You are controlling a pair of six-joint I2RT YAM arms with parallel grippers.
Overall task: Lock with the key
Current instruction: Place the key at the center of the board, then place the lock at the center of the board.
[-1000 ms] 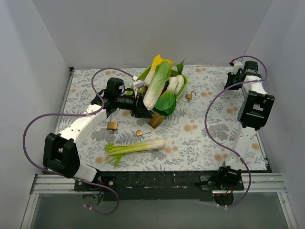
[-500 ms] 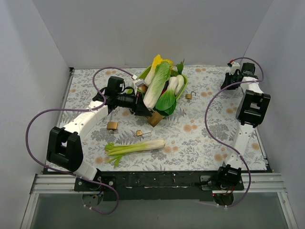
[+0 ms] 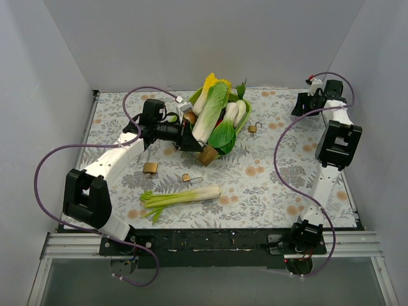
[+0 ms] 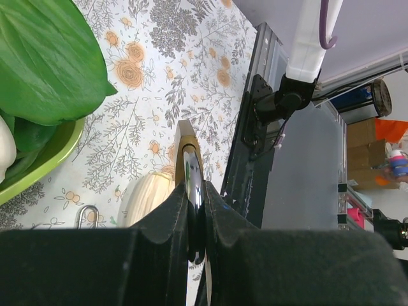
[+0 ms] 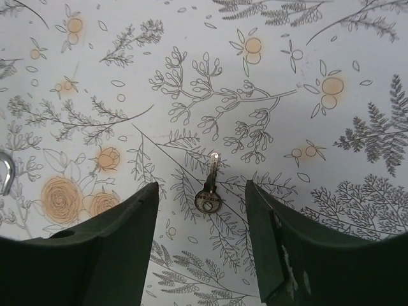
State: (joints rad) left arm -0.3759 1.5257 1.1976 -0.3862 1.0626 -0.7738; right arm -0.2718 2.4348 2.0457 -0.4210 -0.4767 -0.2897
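Note:
My left gripper [image 3: 193,144] [image 4: 196,191] is shut on a brass padlock [image 3: 208,155] [image 4: 187,137] and holds it above the table in front of the green bowl. The jaws pinch the lock's shiny metal part, and the brass body sticks out past the fingertips. At the far back right, my right gripper [image 3: 304,107] [image 5: 201,188] points down at the table and is open. A small silver key [image 5: 209,197] lies flat on the floral cloth between its two fingers, touching neither. I cannot make out the key in the top view.
A green bowl [image 3: 243,118] piled with vegetables stands at the back centre. A leek [image 3: 185,196] lies near the front. A brass padlock [image 3: 150,168], a small lock [image 3: 187,178] and an open-shackle lock [image 3: 253,129] lie on the cloth. White walls close three sides.
My right gripper has opened and shifted slightly toward the back corner. The left arm has drawn the held padlock a little back toward the bowl.

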